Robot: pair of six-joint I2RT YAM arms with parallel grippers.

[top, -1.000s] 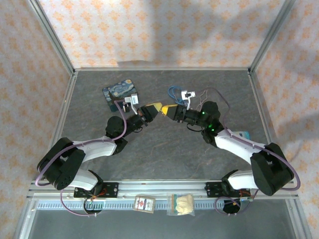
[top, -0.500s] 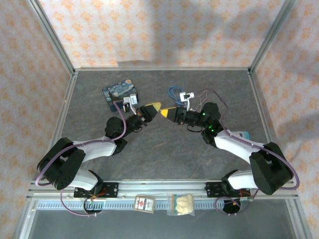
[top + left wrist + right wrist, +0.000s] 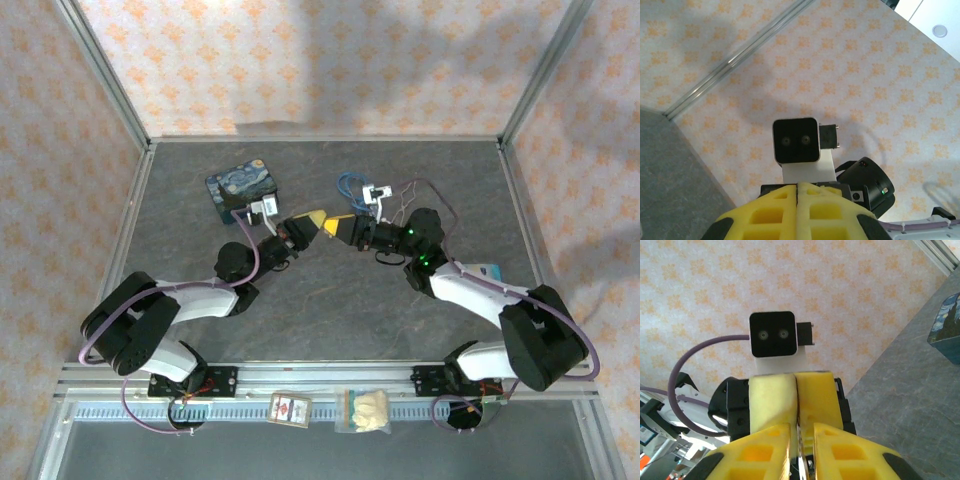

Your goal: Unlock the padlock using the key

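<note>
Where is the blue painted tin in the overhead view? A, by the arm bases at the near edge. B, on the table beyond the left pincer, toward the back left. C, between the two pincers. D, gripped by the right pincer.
B: the blue painted tin lies on the table beyond the left pincer, toward the back left, apart from the right pincer.
</note>
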